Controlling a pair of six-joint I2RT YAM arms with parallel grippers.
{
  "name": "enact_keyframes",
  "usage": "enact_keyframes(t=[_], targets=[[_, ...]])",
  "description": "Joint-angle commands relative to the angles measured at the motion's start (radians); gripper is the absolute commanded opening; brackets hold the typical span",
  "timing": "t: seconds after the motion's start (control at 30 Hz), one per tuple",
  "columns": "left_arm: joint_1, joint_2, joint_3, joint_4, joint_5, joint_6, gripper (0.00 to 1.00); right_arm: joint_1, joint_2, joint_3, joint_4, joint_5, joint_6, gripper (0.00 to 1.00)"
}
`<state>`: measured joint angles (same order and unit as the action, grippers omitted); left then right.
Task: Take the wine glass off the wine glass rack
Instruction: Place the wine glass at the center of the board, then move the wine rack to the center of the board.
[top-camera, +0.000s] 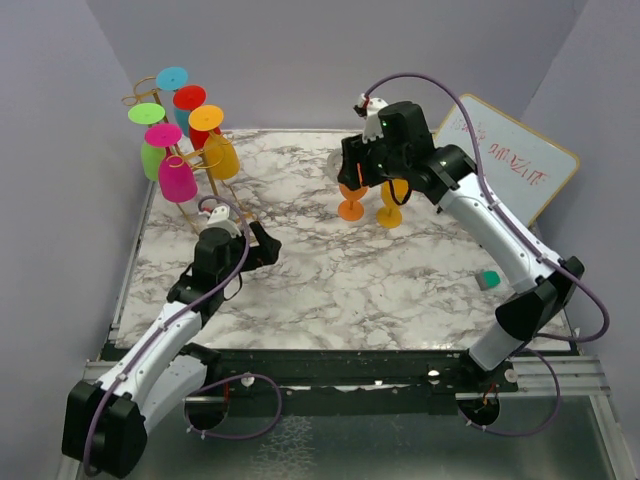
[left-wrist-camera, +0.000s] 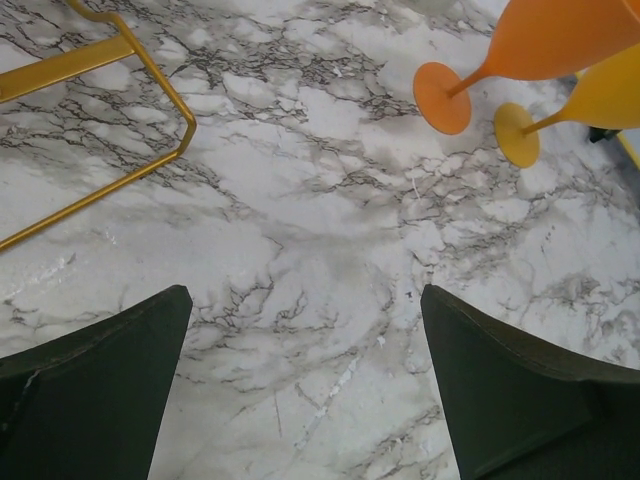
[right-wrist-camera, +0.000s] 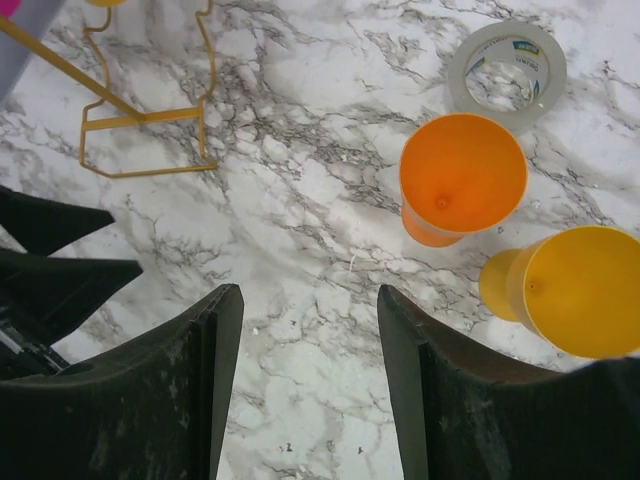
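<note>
The marble table (top-camera: 330, 290) fills my view. My left arm lies low along its left side. The left claw (left-wrist-camera: 305, 295) is spread wide with nothing in it, over bare marble near the corner of the wire foot of the rack (left-wrist-camera: 60, 70). My right arm reaches to the far middle. The right claw (right-wrist-camera: 308, 292) is also wide and empty, hanging just beside two glasses that stand upright there.

The rack stands in the far left corner. A whiteboard (top-camera: 510, 160) leans at the far right corner. Five glasses hang upside down on the rack, packed close: the green glass (top-camera: 152, 157), the pink glass (top-camera: 177, 180), the amber glass (top-camera: 221, 157), the red glass (top-camera: 190, 98) and the blue glass (top-camera: 172, 78). The pink one hangs nearest my left claw, so I would take that.

The orange glass (right-wrist-camera: 462, 175) and the yellow glass (right-wrist-camera: 585, 290) stand close together, with a tape roll (right-wrist-camera: 508, 62) beyond them.

My worries are these. The rack looks light, so a sideways pull could tip it. The bowls crowd each other, so wide fingers may knock a neighbour loose. My left claw could snag the wire foot. A careless swing of the right arm would topple the standing pair.
</note>
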<state>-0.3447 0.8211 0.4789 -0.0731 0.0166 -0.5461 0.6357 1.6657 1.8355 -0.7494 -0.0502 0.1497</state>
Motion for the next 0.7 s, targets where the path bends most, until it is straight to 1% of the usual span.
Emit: enact_keyframes(t=[0.0, 0.17, 0.3, 0.53, 0.67], targets=[[-0.002, 0.084, -0.029, 0.222, -0.079, 0.038, 0.99, 0.005, -0.099, -0.043, 0.042, -0.030, 0.032, 0.62], [-0.015, 0.220, -0.043, 0.359, -0.179, 0.010, 0.96, 0.005, -0.183, -0.089, 0.057, -0.004, 0.037, 0.64], [-0.035, 0.323, -0.045, 0.465, -0.237, 0.052, 0.96, 0.005, -0.223, -0.123, 0.063, 0.017, 0.037, 0.65], [-0.036, 0.463, -0.046, 0.612, -0.258, 0.098, 0.96, 0.005, -0.239, -0.165, 0.045, 0.021, 0.037, 0.65], [-0.036, 0.539, -0.020, 0.645, -0.257, 0.108, 0.96, 0.005, -0.247, -0.177, 0.041, 0.019, 0.039, 0.65]])
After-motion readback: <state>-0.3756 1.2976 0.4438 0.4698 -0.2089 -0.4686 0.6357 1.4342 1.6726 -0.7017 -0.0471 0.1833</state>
